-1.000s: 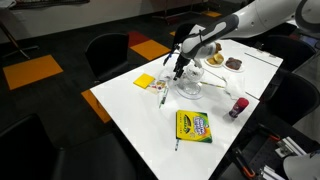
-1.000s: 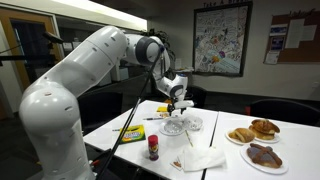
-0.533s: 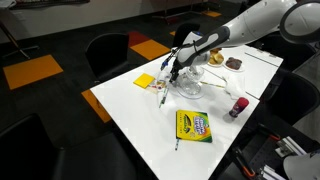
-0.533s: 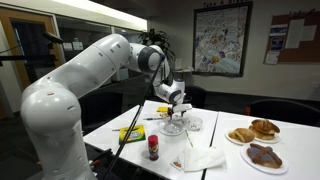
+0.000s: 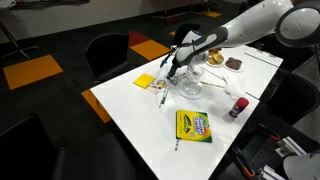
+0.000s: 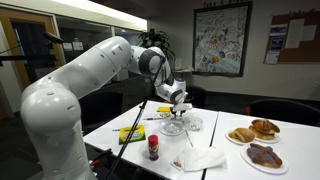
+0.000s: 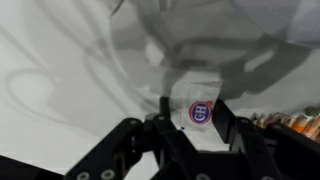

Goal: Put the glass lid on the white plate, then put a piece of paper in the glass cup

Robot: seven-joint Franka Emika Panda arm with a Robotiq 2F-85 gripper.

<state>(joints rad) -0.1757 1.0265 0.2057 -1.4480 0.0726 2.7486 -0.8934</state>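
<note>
The glass cup [image 6: 195, 123] stands near the middle of the white worktop [image 5: 140, 110], just beside the white plate [image 6: 175, 128]. I cannot tell where the lid is. The gripper [image 5: 171, 75] hangs low, close to them. In the wrist view its jaws are half open and closing on a small white paper [image 7: 200, 95] with a round blue and red mark. A crayon box [image 5: 193, 126] lies near.
</note>
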